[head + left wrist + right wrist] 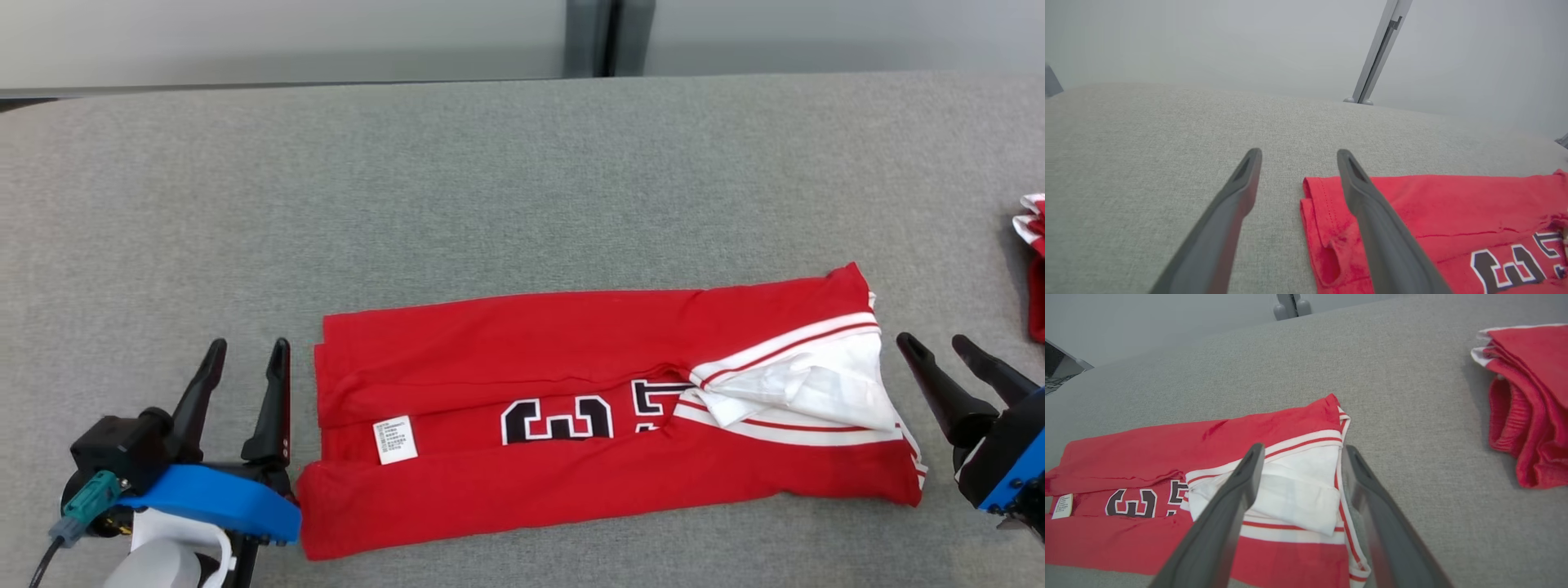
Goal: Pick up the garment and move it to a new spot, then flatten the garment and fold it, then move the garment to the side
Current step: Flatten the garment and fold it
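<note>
Red garment flat on grey table

Jersey bore black block numeral, prob. a 3; 2nd digit half-hidden by fold. Care label at numeral's 9 o'clock, print too small to read.

garment: matt red cloth, creased | table: rough grey woven fabric | jaws: matt dark plastic

The garment is lying on the table; the left gripper is sitting just off its left end, the right gripper just off its right end; a pile is lying farther right.
</note>
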You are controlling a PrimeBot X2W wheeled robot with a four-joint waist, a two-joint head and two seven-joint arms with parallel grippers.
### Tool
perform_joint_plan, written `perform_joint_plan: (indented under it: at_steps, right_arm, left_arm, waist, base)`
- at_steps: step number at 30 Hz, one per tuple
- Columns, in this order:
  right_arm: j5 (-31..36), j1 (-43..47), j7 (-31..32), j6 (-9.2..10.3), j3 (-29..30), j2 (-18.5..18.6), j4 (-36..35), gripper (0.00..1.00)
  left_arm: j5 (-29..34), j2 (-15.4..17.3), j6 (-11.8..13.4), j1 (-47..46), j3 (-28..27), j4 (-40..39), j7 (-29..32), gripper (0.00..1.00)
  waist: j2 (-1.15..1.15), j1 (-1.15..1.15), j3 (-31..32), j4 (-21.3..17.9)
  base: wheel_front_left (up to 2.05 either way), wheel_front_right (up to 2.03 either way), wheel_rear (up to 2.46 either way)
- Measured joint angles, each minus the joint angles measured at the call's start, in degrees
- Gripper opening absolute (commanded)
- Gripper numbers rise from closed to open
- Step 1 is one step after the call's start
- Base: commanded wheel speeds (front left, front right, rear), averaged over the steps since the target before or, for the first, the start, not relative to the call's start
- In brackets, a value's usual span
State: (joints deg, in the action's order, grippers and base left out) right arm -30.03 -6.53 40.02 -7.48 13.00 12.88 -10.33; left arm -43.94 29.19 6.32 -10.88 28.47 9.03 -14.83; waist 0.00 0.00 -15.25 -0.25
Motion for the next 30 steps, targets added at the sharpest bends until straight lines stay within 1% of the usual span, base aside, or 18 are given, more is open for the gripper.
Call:
perform_joint_plan:
  at_steps: [4,9,12,16,21,27,30]
  right_arm:
    - [1.5,0.8,-2.4,0.0,2.1,-3.0,0.0,1.0]
    - [4.2,1.7,-5.9,0.0,4.2,-6.4,2.1,1.0]
    - [5.9,1.5,-8.1,0.0,5.6,-8.1,4.7,1.0]
    - [9.0,0.2,-10.5,0.0,7.5,-9.4,9.4,1.0]
    - [12.0,-2.5,-12.8,0.0,8.9,-9.9,15.9,1.0]
    - [11.6,-5.9,-14.9,0.0,6.8,-9.9,24.3,1.0]
    - [12.4,-7.7,-14.9,0.0,5.3,-10.0,28.2,1.0]
  left_arm:
    - [1.4,-3.3,-0.4,-0.4,-4.4,-0.7,-0.1,1.0]
    - [5.5,-8.1,-2.3,-1.1,-11.7,-0.5,-0.2,1.0]
    - [8.6,-9.9,-3.5,-1.1,-14.4,0.5,-0.2,1.0]
    - [12.5,-10.8,-5.4,-1.1,-14.7,3.1,-0.2,1.0]
    - [14.9,-11.8,-6.7,-2.0,-15.1,6.2,-0.2,1.0]
    - [15.9,-12.9,-7.9,-2.5,-16.5,8.5,-0.2,1.0]
    - [16.3,-13.2,-8.4,-2.7,-16.9,9.2,-0.2,1.0]
  waist:
    - [0.0,0.0,1.3,1.2]
    - [0.0,0.0,2.8,2.5]
    - [0.0,0.0,3.3,2.6]
    - [0.0,0.01,3.3,2.3]
    - [0.0,0.01,3.2,2.3]
    - [0.0,0.01,3.2,2.3]
    - [0.0,0.01,3.2,2.4]
  base:
    - [0.0,0.0,0.0]
    - [0.0,0.0,0.0]
    - [0.0,0.0,0.0]
    - [0.0,0.0,0.0]
    - [0.0,0.0,0.0]
    - [0.0,0.0,0.0]
    - [0.0,0.0,0.0]
